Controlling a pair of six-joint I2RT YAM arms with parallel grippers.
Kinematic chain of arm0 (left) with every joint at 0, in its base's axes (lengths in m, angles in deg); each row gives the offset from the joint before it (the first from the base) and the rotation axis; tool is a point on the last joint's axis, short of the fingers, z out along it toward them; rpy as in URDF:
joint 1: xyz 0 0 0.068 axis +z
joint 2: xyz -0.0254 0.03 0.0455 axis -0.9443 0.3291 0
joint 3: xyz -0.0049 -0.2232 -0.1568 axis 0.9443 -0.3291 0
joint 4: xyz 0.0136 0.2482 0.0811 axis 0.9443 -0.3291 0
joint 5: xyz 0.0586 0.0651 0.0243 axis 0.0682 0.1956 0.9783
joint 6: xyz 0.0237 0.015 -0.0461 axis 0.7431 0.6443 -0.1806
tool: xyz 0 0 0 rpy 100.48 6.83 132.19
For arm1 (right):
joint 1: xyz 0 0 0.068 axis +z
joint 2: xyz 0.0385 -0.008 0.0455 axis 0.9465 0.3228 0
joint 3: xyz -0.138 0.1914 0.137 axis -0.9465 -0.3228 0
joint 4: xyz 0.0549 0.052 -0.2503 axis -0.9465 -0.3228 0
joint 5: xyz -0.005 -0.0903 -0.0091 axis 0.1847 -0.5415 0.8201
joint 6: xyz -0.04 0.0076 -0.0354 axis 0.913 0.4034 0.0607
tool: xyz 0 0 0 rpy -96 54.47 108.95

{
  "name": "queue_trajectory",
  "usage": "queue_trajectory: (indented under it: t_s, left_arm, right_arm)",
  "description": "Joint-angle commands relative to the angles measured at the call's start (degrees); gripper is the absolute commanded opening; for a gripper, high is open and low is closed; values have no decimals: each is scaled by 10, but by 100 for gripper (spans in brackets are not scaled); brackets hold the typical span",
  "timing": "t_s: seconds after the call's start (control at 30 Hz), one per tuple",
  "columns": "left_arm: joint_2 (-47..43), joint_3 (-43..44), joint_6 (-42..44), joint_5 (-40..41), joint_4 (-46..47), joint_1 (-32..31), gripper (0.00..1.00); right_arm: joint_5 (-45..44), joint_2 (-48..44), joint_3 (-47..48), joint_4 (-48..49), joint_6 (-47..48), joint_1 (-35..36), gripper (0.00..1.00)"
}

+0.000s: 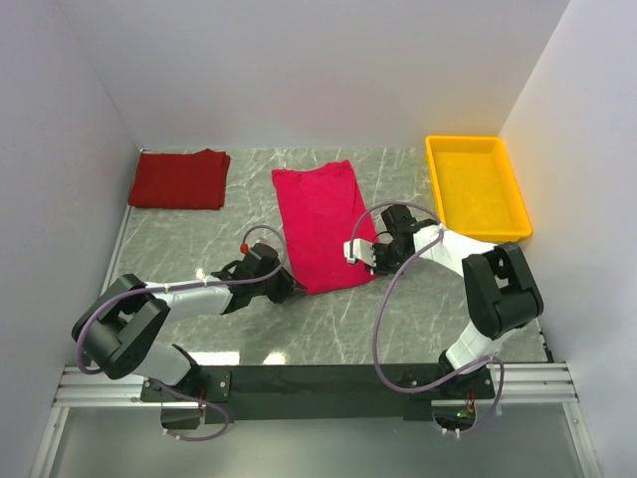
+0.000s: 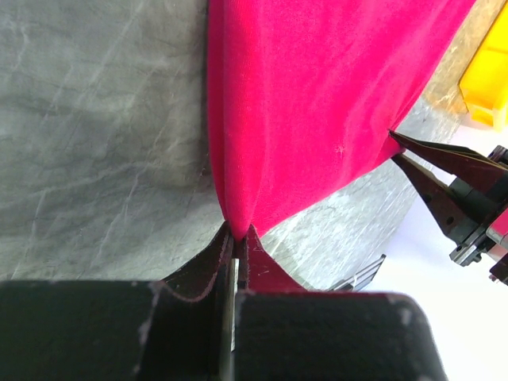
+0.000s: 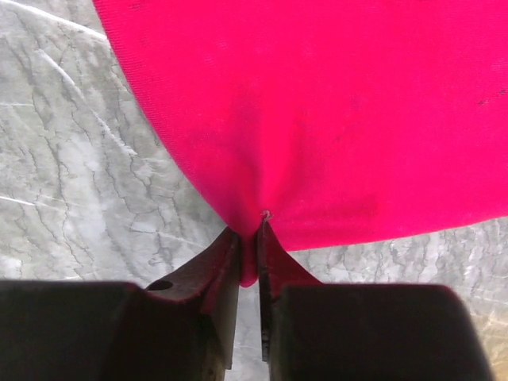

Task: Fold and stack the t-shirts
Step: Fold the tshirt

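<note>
Top external: shows the crimson shirt (image 1: 318, 224) lying as a long strip in the middle of the worktop (image 1: 328, 329), by the look of it already narrowed lengthwise. Shows too the dark shirt (image 1: 179, 179) folded at the far left and the tray (image 1: 478, 189) at the far right, both well apart from it. Puts the left tool (image 1: 287, 287) at the strip's near left corner and the right tool (image 1: 366, 254) at its right edge, a little farther up. Reads as the grasp before a crosswise fold: near end gripped, not yet carried over. Calls next for raising both holds together, bringing the near end over toward the far end, and laying it down square without dragging the lower layer. Probably calls after that for moving the folded shirt onto the dark one. Left wrist: settles what the overhead cannot, with jaws closed tight on the pinched corner and cloth fanning out from the bite. Catches also the right tool's tips meeting at the opposite edge. Right wrist: shows its own jaws closed on a pinch of hem, puckered where bitten. Leaves the dark shirt out of both wrist views; found in the overhead alone.
</note>
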Motion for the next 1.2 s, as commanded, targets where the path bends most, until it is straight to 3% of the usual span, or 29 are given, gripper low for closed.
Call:
queue_trajectory:
  t_s: [0.0,0.17,0.33,0.77,0.97,1.17]
  left_arm:
    - [-10,-1,0,-11,20,-2,1]
    - [-14,-2,-1,-15,20,-2,1]
    - [-41,-7,-5,-18,12,-3,1]
    - [-193,-35,-27,-86,-75,-4,1]
    - [-272,1,-30,-94,-158,-5,1]
    - [-261,60,-10,-86,-191,-2,1]
  right_arm:
    - [-12,2,-8,-31,4,2,15]
    - [0,-28,-14,-45,-14,3,0]
    - [38,-56,16,-111,-34,-8,0]
    - [143,-259,-18,-165,-115,-10,0]
    - [162,-334,-7,-202,-157,-11,0]
    - [166,-344,45,-192,-221,-10,0]
